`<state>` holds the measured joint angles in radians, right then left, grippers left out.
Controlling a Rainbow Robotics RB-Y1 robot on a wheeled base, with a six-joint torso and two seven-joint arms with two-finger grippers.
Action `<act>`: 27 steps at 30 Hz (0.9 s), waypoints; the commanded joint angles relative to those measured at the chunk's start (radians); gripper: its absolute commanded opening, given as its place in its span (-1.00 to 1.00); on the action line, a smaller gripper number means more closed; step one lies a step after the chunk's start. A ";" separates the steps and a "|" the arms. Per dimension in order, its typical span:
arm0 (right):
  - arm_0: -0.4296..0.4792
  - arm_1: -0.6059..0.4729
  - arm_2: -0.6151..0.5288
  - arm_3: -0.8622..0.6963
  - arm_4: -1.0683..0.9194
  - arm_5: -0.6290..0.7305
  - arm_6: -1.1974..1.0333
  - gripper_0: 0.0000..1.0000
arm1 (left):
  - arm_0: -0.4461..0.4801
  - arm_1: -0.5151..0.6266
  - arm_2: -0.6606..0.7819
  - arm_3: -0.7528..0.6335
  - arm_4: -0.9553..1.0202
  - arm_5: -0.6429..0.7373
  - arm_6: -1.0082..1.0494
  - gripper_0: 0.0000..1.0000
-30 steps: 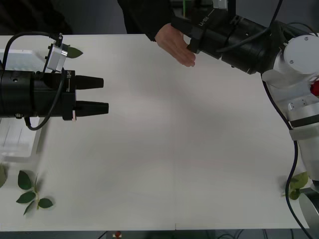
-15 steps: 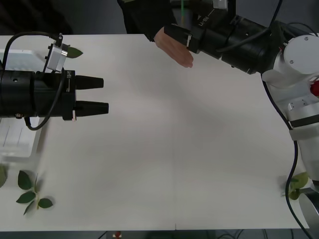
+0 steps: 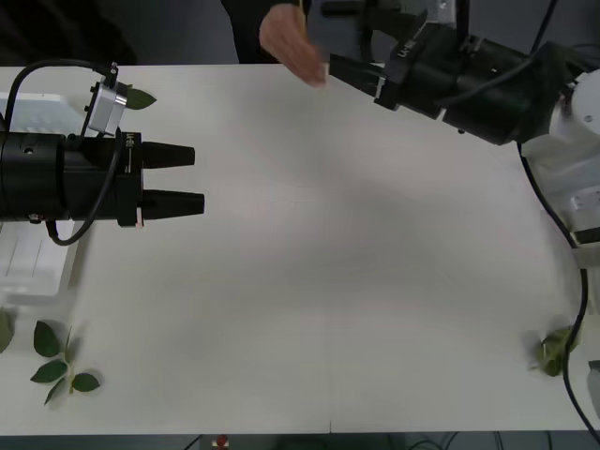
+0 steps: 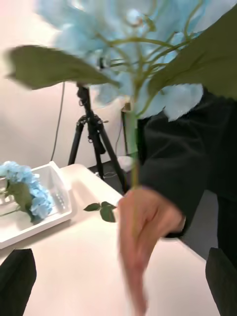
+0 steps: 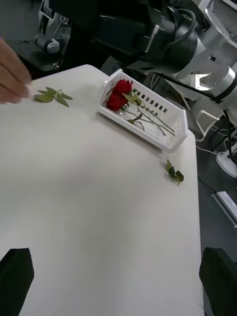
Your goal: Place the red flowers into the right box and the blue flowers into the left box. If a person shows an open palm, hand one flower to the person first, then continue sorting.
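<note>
The table [image 3: 328, 281] lies bare between the grippers (leaf sprigs [image 3: 61, 361] near its corner), person's hand [image 3: 291, 42] blocking the far edge.

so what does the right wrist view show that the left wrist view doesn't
Right wrist view, not the left wrist view: a big blue flower close up, its stem running down into a person's hand, and a white box holding blue flowers. Left wrist view, not the right wrist view: a white box holding red flowers, with the right arm behind it. Both: the person's hand, the white table, and loose green leaves lying on it.
</note>
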<state>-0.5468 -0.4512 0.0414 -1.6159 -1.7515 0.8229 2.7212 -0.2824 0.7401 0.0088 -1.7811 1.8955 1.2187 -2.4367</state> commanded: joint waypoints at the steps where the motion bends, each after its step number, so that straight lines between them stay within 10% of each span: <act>1: 0.001 -0.087 -0.040 -0.041 -0.042 0.071 -0.016 1.00 | -0.001 -0.010 0.008 -0.015 -0.003 0.005 0.028 0.95; 27: 0.151 -0.247 -0.443 -0.041 0.125 0.772 -0.016 1.00 | -0.001 -0.011 0.008 -0.015 -0.003 0.005 0.027 1.00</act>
<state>-0.3952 -0.6576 -0.3938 -1.6188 -1.6287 1.5853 2.7212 -0.2824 0.7386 0.0088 -1.7809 1.8954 1.2187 -2.4366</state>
